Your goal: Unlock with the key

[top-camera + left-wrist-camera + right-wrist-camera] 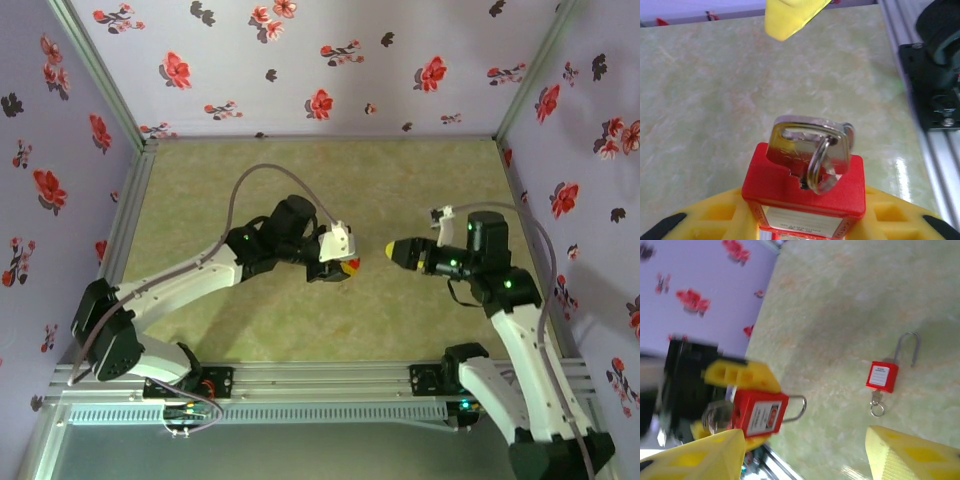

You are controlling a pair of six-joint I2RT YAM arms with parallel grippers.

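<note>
My left gripper [805,222] is shut on a red padlock [805,185], its yellow fingers [715,215] pressed to both sides of the body. The key [800,145], silvery with a split ring [818,165], sticks out of the padlock's keyhole. In the top view the padlock [351,266] hangs above mid-table in the left gripper [340,266]. My right gripper [388,250] faces it a short gap away. In the right wrist view that gripper [805,455] is open with nothing between its fingers, and the held padlock [760,412] shows its shackle [796,407].
A second red padlock [882,376] lies flat on the green table [840,315], its shackle [906,347] swung open and a small key with a ring [876,406] at its base. Floral walls enclose the table on three sides, and an aluminium rail [320,380] runs along the near edge.
</note>
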